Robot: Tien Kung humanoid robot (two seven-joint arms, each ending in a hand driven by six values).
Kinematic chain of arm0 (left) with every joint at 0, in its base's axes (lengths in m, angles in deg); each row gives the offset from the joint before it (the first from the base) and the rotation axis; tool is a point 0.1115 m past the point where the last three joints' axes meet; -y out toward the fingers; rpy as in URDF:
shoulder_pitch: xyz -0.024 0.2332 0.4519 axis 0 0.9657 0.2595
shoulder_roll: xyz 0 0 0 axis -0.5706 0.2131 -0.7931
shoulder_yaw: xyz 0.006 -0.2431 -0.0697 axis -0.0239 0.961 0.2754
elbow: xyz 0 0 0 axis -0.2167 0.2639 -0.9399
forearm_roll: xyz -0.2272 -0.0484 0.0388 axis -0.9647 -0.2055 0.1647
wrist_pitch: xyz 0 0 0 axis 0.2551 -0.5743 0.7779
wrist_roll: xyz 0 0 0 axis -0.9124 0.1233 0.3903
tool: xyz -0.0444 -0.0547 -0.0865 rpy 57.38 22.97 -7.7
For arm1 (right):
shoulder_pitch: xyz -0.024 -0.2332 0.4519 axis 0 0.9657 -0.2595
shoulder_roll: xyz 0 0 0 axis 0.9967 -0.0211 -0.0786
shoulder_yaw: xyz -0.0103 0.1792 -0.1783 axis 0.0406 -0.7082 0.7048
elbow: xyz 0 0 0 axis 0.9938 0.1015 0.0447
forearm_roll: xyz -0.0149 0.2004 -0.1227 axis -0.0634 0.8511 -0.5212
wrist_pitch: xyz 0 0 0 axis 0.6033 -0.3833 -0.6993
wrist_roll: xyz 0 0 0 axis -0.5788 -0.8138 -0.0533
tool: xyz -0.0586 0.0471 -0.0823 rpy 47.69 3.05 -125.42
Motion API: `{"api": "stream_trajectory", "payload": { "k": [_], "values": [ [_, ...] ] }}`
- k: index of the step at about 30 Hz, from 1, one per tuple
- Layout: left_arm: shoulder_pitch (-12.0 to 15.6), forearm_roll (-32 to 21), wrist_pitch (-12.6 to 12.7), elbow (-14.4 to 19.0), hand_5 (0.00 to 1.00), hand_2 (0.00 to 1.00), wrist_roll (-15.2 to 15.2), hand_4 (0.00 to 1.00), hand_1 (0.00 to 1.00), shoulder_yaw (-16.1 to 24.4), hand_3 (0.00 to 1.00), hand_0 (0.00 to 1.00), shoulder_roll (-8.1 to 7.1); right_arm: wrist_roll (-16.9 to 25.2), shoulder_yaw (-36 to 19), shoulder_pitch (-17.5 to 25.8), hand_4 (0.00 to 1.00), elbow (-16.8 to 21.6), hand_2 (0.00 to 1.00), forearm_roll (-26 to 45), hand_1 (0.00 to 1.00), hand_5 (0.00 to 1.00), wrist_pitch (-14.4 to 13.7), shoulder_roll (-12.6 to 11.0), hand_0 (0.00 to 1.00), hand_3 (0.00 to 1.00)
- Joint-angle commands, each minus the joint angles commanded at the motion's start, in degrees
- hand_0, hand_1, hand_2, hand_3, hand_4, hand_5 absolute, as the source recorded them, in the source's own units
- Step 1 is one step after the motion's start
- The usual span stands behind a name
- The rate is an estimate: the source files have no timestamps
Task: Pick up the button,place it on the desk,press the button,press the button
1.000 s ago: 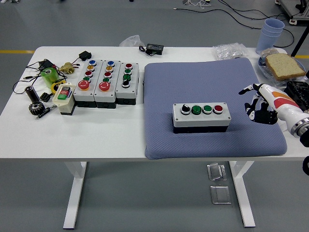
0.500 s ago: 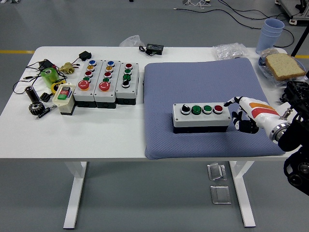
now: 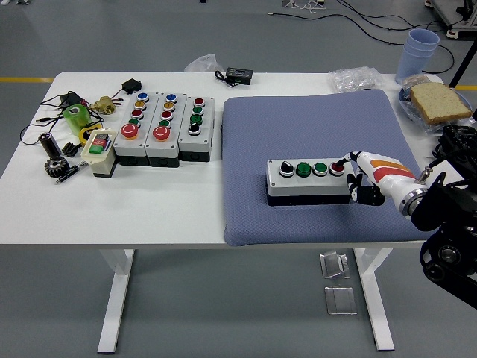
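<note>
Robotics lab or workshop: grey sealed floor with yellow line (image 3: 22, 79) and trailing cables (image 3: 373, 26), white bench (image 3: 149, 201) carrying push-button boxes (image 3: 160, 127), gear (image 3: 54, 167) and wiring.

The white table (image 3: 164, 209) carries a blue-grey mat (image 3: 313, 119) at centre-right, three button boxes (image 3: 167, 128) and small parts at upper left

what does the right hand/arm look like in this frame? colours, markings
Right hand: white shell on the back with an orange and a red stripe, black fingers underneath. A silver metal ring forms the wrist; behind it the arm is black, with bulky round joints and a thin cable near it. Left arm not visible.
</note>
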Motion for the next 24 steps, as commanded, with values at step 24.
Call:
{"api": "stream_trajectory", "payload": {
  "k": [24],
  "values": [
    [-0.3,-0.3,0.1,0.0,0.484,0.418,0.1,0.257,0.421,0.0,0.418,0.532,0.00,-0.7,-0.3,0.5,0.370,-0.5,0.241,-0.7,0.002,0.002,0.6,0.4,0.137,0.746]
  ]
}}
